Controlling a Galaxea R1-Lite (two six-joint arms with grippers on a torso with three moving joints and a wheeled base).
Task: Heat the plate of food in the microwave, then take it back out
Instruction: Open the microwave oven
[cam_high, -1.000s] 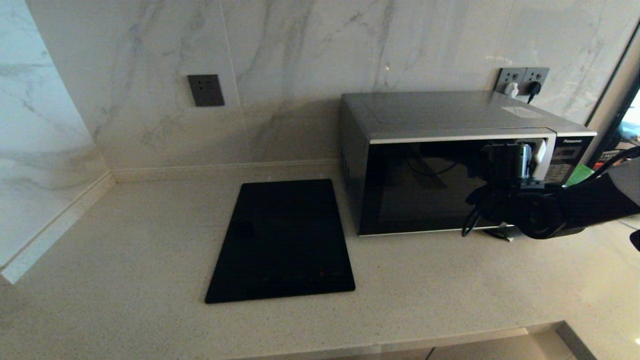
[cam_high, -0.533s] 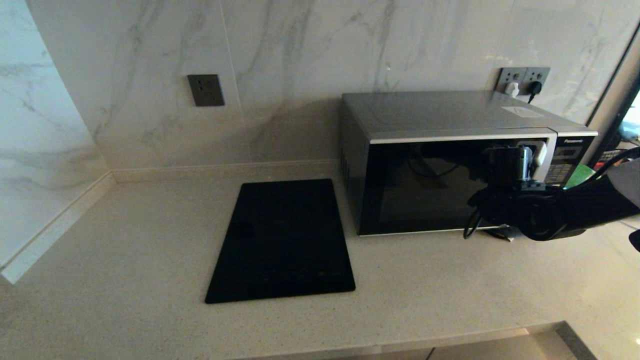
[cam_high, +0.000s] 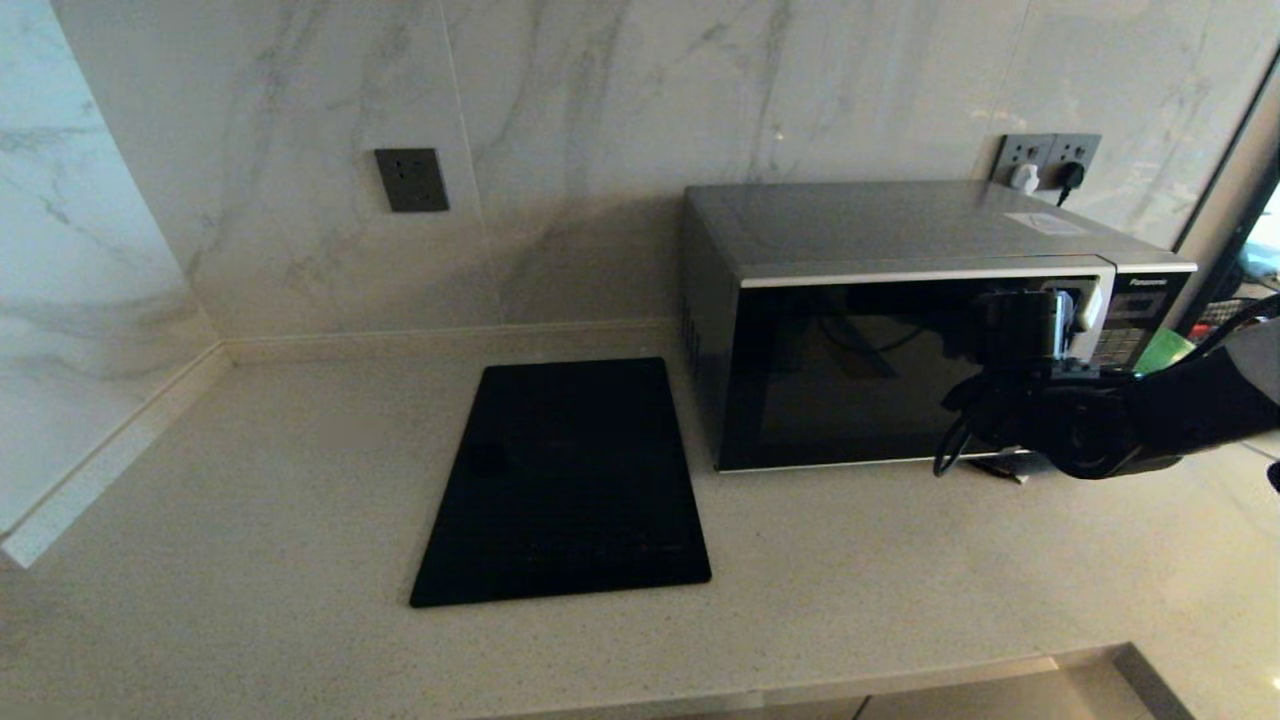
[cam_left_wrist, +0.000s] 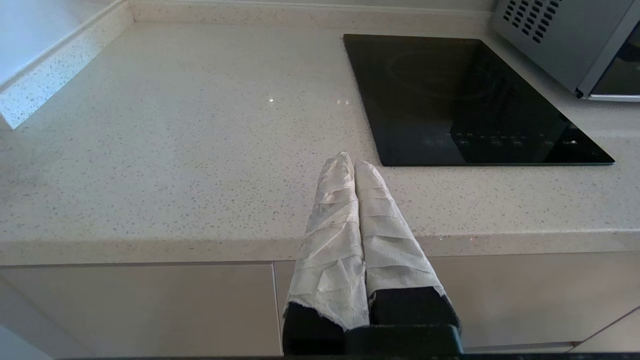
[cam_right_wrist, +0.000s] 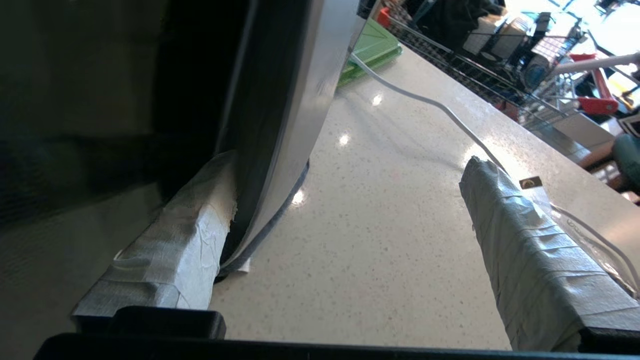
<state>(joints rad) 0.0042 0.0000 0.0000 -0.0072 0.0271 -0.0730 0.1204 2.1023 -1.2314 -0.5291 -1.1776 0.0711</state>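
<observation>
The microwave (cam_high: 900, 230) stands at the back right of the counter with its dark glass door closed. My right gripper (cam_high: 1078, 300) is at the door's right side, by the curved silver handle strip (cam_right_wrist: 280, 125). In the right wrist view this gripper (cam_right_wrist: 350, 162) is open. One taped finger (cam_right_wrist: 190, 235) lies against the strip on the glass side. The other finger (cam_right_wrist: 520, 240) stands free over the counter. The plate of food is out of view. My left gripper (cam_left_wrist: 354, 162) is shut and empty, parked in front of the counter's front edge.
A flat black slab (cam_high: 570, 480) lies on the counter left of the microwave. A green board (cam_high: 1160, 350) and a white cable (cam_right_wrist: 425, 102) lie to the microwave's right. Wall sockets (cam_high: 1045, 160) with plugs sit behind it. The pale speckled counter (cam_high: 250, 500) spreads to the left.
My right arm has edged slightly to the right at the door's handle side. The door stays closed and the left arm has not moved.
</observation>
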